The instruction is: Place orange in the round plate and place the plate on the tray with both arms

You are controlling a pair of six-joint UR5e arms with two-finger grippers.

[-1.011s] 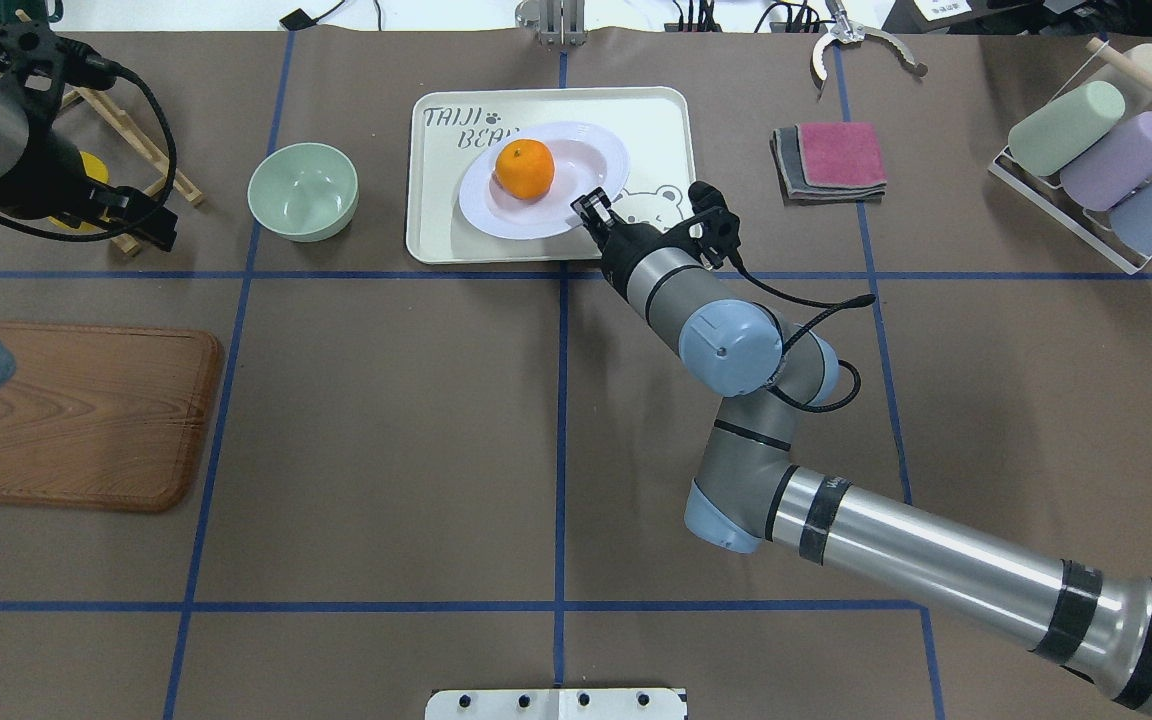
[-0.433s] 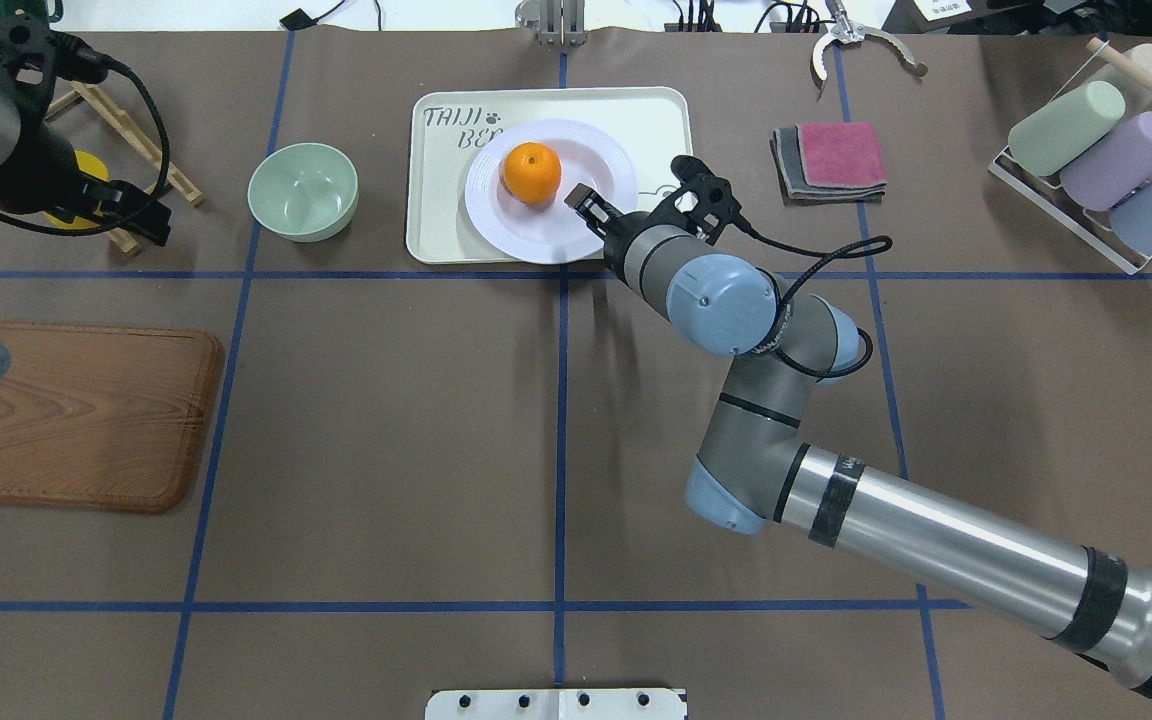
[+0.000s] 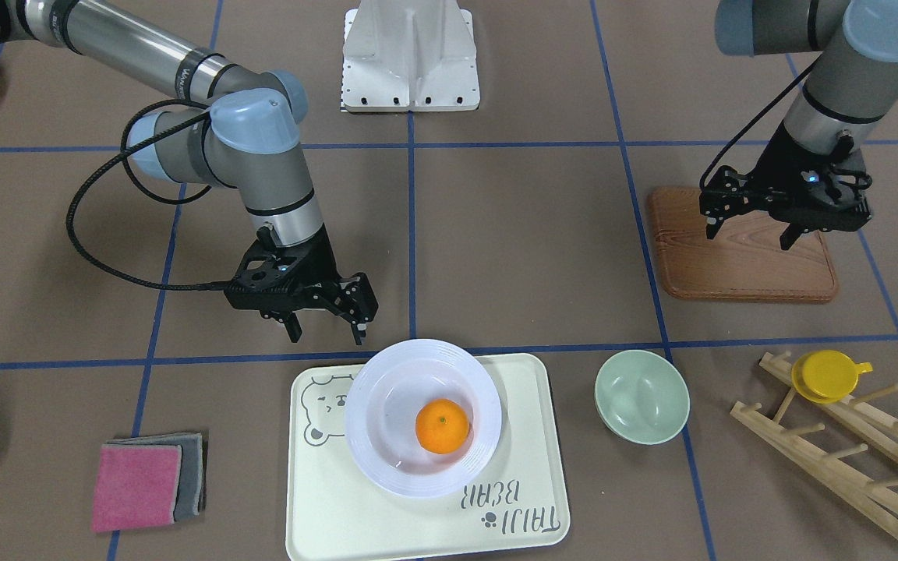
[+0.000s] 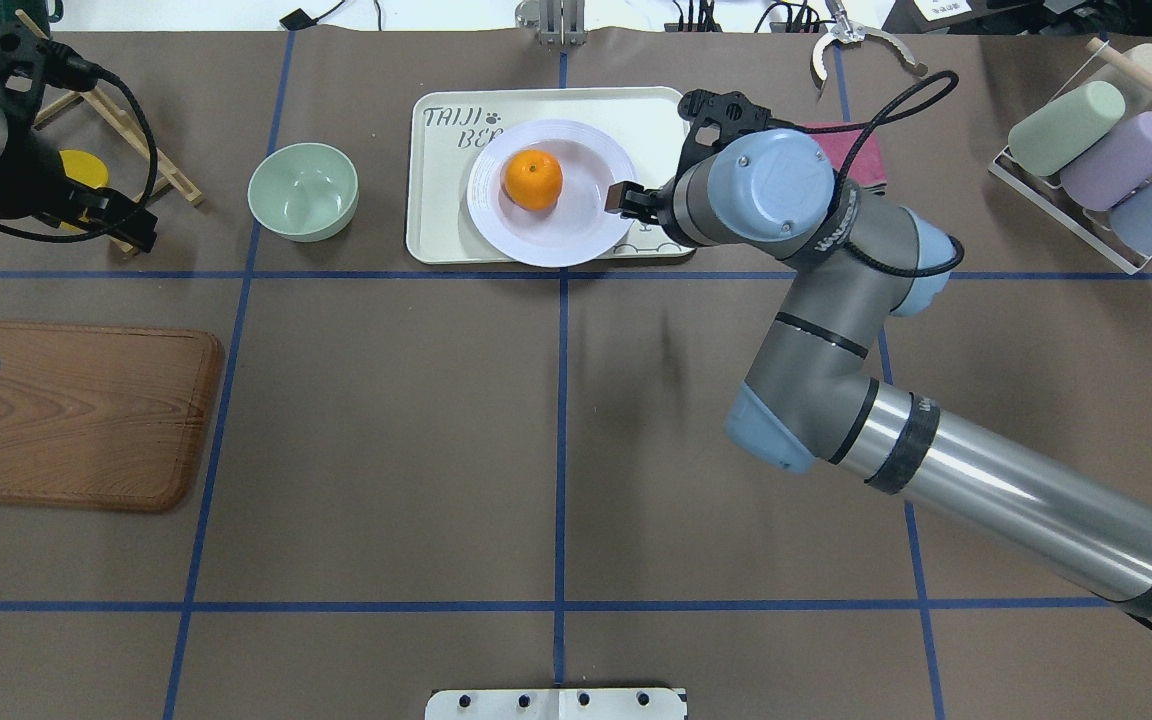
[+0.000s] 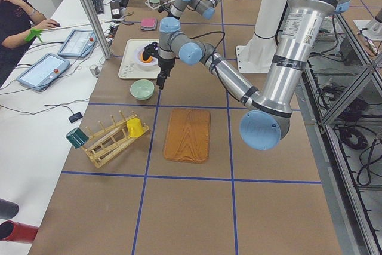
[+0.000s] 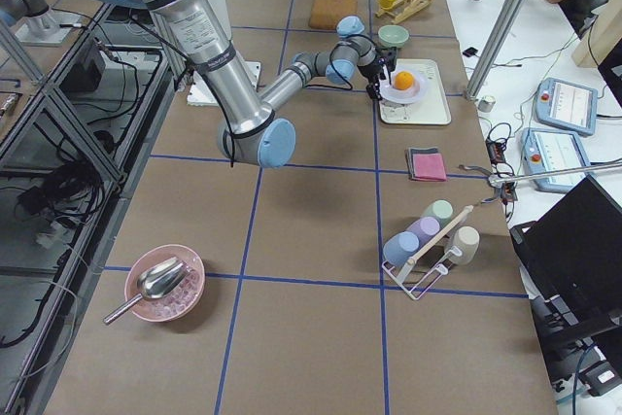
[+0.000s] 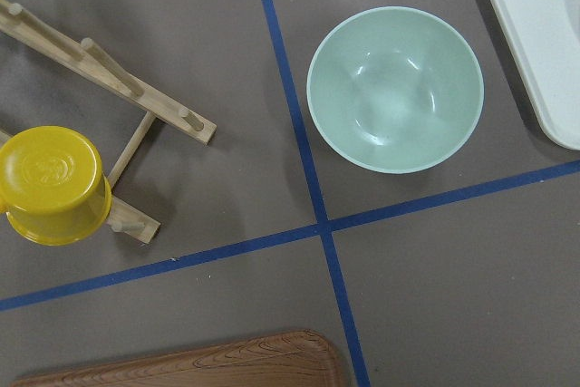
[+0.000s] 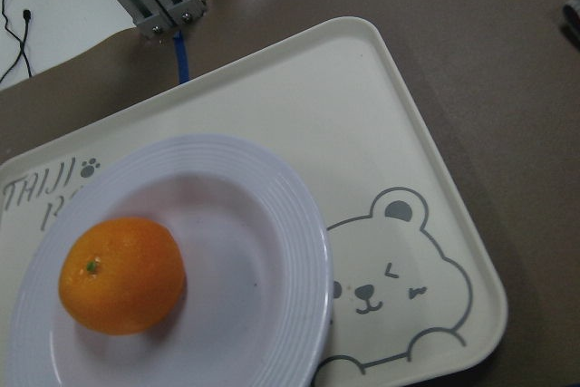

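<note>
The orange (image 4: pixel 533 180) lies in the white round plate (image 4: pixel 576 235), slightly left of its middle. The plate rests flat on the cream tray (image 4: pixel 646 120) with the bear drawing. My right gripper (image 3: pixel 325 336) hangs open and empty above the table by the tray's near edge, clear of the plate rim (image 3: pixel 387 366). The right wrist view looks down on the orange (image 8: pixel 122 274), the plate (image 8: pixel 272 224) and the tray (image 8: pixel 362 115). My left gripper (image 3: pixel 749 234) is open and empty, raised over the wooden board's (image 3: pixel 737 273) far end.
A pale green bowl (image 4: pixel 303 191) sits left of the tray. A wooden rack (image 3: pixel 846 444) holds a yellow cup (image 3: pixel 827 374). Folded pink and grey cloths (image 3: pixel 145 481) lie right of the tray. A wire rack with pastel cups (image 4: pixel 1106 170) stands at the far right.
The right gripper has left the plate rim and moved up and right, off the plate. The plate, tilted a second ago, now lies flat on the tray. The left arm drifted slightly.
</note>
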